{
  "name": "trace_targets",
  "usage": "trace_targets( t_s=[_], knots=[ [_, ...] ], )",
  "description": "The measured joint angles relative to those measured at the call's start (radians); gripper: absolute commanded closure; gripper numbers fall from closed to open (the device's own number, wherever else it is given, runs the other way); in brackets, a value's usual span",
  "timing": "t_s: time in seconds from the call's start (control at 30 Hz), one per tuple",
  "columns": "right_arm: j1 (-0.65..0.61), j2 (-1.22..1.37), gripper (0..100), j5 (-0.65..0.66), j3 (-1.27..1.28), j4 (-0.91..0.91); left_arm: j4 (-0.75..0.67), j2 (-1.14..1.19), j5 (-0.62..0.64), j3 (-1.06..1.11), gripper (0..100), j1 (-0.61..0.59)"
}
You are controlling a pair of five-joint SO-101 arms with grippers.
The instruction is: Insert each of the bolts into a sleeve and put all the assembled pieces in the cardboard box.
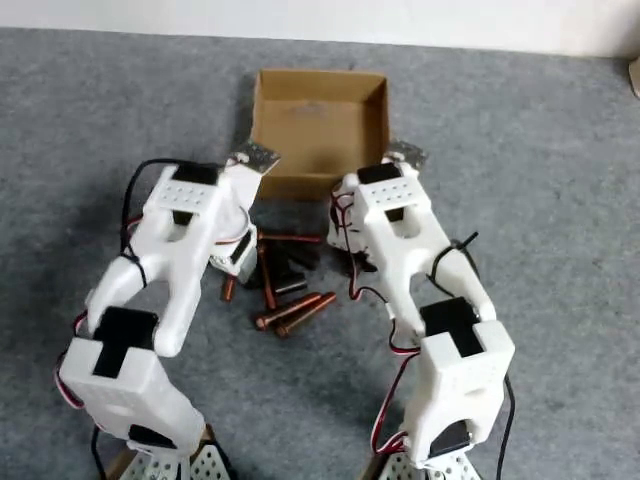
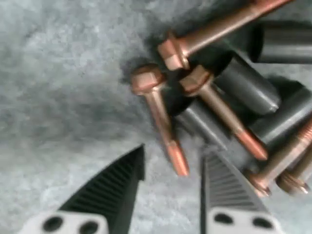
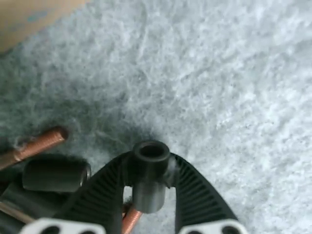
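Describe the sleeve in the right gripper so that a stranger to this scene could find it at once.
Find the cardboard box on the grey carpet; before it lie mixed copper bolts and dark sleeves. Beside them the right gripper is shut on one dark sleeve. It alone sits between fingers, bore end showing; the others lie loose.

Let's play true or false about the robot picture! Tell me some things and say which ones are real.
The right gripper holds a black sleeve. True.
The cardboard box is full. False: nothing lies in it.
The left gripper is open. True.
The bolts are silver. False: they are copper-coloured.
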Motion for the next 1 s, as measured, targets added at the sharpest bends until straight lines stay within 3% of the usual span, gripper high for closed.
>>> trace_targets(
  t_s=[0.37,0.57,0.77,0.93,1.0],
  knots=[
    [0.0,0.0,99.4,0.0,0.0,-0.018,-0.14,0.089,0.008,0.009,78,-0.003],
    [0.0,0.0,99.4,0.0,0.0,-0.063,0.014,0.29,0.063,-0.233,80,-0.005],
    [0.0,0.0,99.4,0.0,0.0,-0.068,0.041,0.315,0.147,-0.262,80,-0.005],
    [0.0,0.0,99.4,0.0,0.0,-0.068,0.041,0.315,0.164,-0.262,99,0.0],
    [0.0,0.0,99.4,0.0,0.0,-0.068,0.041,0.315,0.164,-0.262,99,0.025]
  ],
)
